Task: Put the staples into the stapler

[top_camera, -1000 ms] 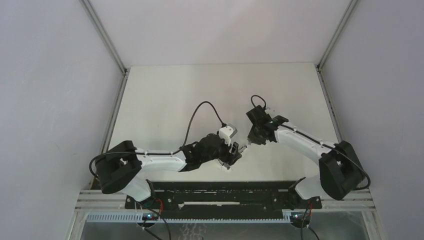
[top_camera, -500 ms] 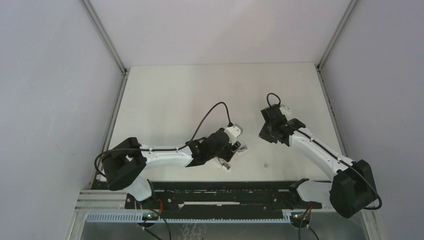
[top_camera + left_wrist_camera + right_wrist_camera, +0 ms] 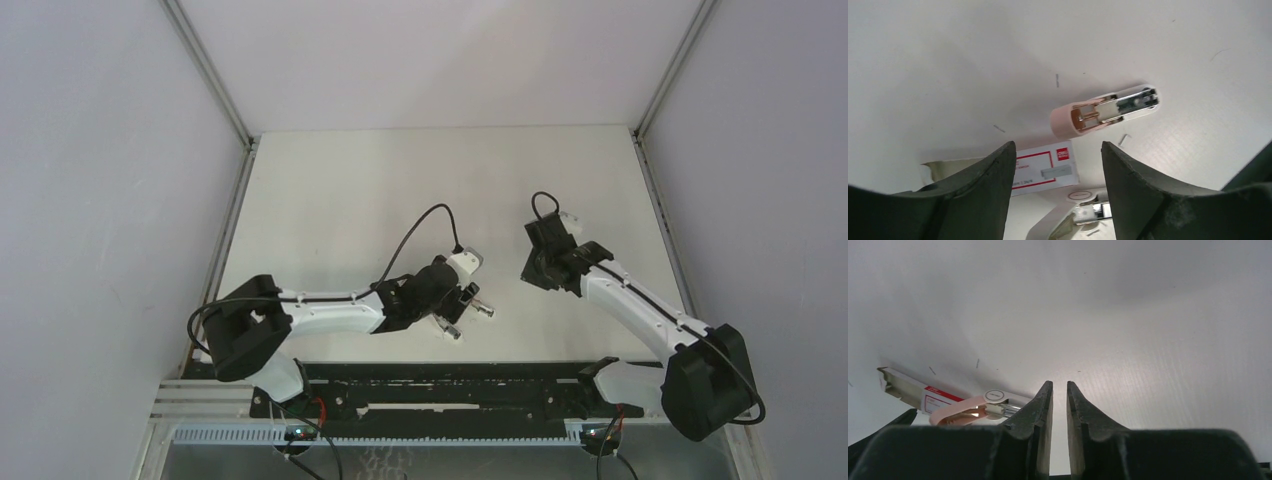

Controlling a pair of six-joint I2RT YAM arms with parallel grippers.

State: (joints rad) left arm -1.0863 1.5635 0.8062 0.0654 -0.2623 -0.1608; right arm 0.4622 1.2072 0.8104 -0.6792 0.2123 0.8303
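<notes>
The left arm [image 3: 320,312] and the right arm [image 3: 630,300] are built alike: smooth white shells along the links, with bulky black housings at the joints. The biggest black housing [image 3: 235,335] is a drum at the elbow of each arm. A thin black cable [image 3: 420,225] loops free above each wrist and runs to a small pale camera block [image 3: 468,260]. The left claw [image 3: 1057,147] has two thick, matte black fingers [image 3: 978,200] with rounded wedge tips and a faintly grainy skin. The right claw [image 3: 1059,385] is the same dull black, and its fingers have flat inner faces and taper to narrow tips.
</notes>
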